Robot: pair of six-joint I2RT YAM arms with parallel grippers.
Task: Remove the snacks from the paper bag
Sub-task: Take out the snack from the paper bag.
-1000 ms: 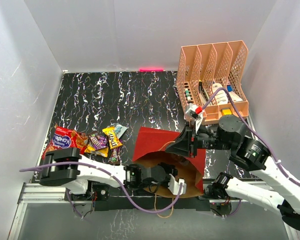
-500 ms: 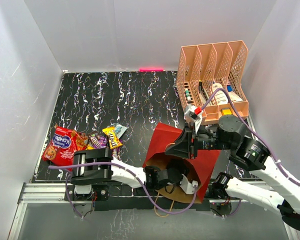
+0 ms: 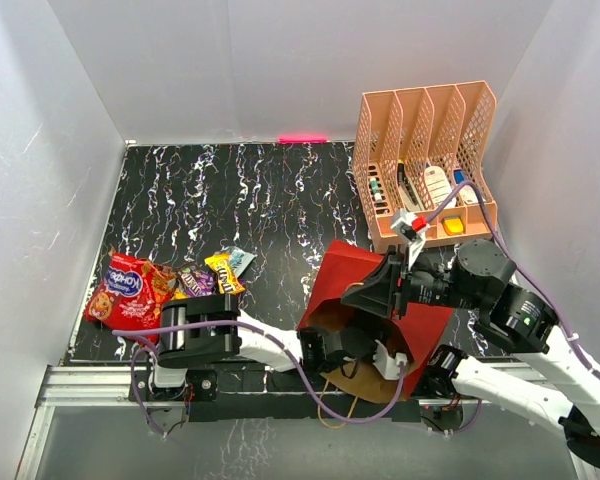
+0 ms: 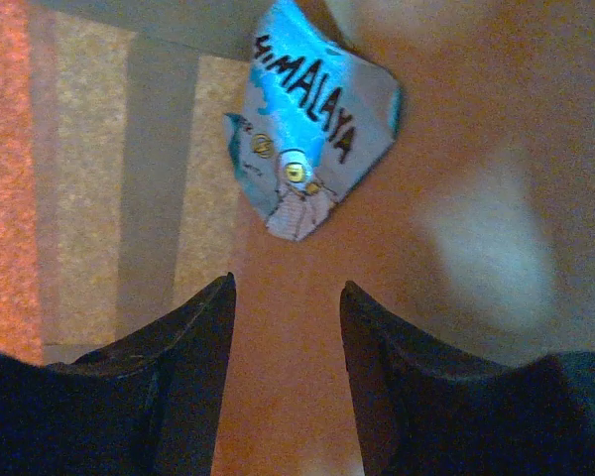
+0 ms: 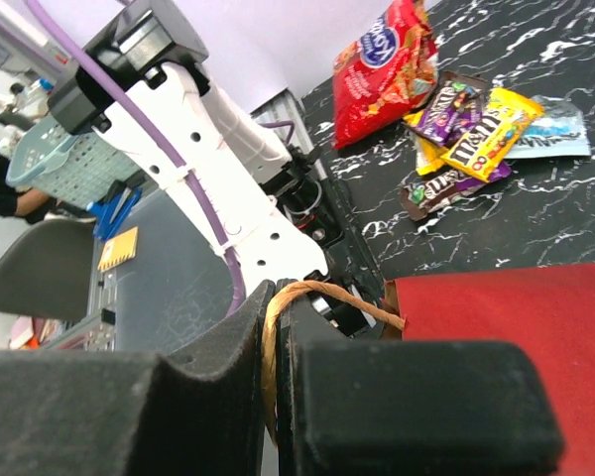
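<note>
Left end effector (image 4: 286, 288) — apart inside paper bag (image 3: 365, 272), blue packet (image 4: 312, 129) just ahead: advance, pinch its near corner; right end effector (image 5: 278, 297) clamped on cord handle (image 5: 322, 290).

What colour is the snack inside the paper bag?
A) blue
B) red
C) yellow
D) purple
A: the left wrist view shows a blue packet lying on the brown inside of the bag, just ahead of the left gripper.
</note>
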